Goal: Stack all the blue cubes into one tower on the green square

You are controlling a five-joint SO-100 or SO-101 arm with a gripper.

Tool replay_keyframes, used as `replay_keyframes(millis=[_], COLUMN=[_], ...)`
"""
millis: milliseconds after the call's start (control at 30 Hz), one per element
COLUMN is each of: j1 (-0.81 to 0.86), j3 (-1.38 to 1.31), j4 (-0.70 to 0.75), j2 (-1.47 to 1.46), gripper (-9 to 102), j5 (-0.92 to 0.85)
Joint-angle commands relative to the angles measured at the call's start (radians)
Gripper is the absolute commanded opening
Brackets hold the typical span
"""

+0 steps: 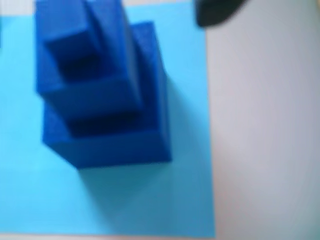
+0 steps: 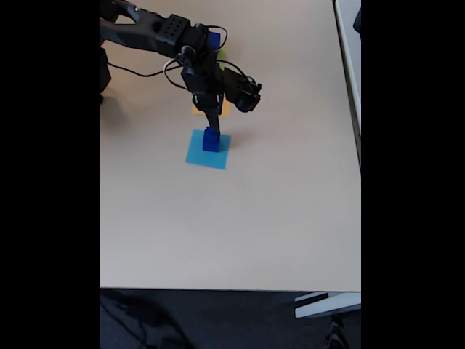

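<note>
Three blue cubes [image 1: 107, 100] stand as a tower, largest below, on a flat light-blue paper square [image 1: 185, 190]; the wrist view is blurred. The fixed view has this tower [image 2: 211, 138] in the middle of the table. My gripper [image 2: 211, 122] points down right above its top. One dark finger [image 1: 215, 12] shows at the top right, a clear gap away from the top cube. Another blue cube [image 2: 213, 38] peeks out behind the arm at the back. Just below it lies a sliver of the green square [image 2: 221, 52], mostly hidden by the arm.
An orange square [image 2: 224, 109] lies just behind the light-blue square [image 2: 218, 156], partly covered by the gripper. The beige table [image 2: 276, 218] is bare in front and to the right. Cables loop around the arm. A white edge runs along the far right.
</note>
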Motion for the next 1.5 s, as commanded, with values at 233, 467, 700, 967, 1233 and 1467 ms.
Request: replay_keyframes(millis=[233, 467, 700, 967, 1233, 1467], j1=[0.029, 0.035, 0.037, 0.043, 0.046, 0.048], j3=[0.028, 0.031, 0.031, 0.031, 0.029, 0.018], j4=[-0.002, -0.002, -0.009, -0.018, -0.025, -0.025], j2=[0.067, 0.058, 0.055, 0.038, 0.023, 0.003], gripper=[19, 17, 16, 16, 17, 17], j5=[-0.025, -0.029, -0.032, -0.037, -0.043, -0.046])
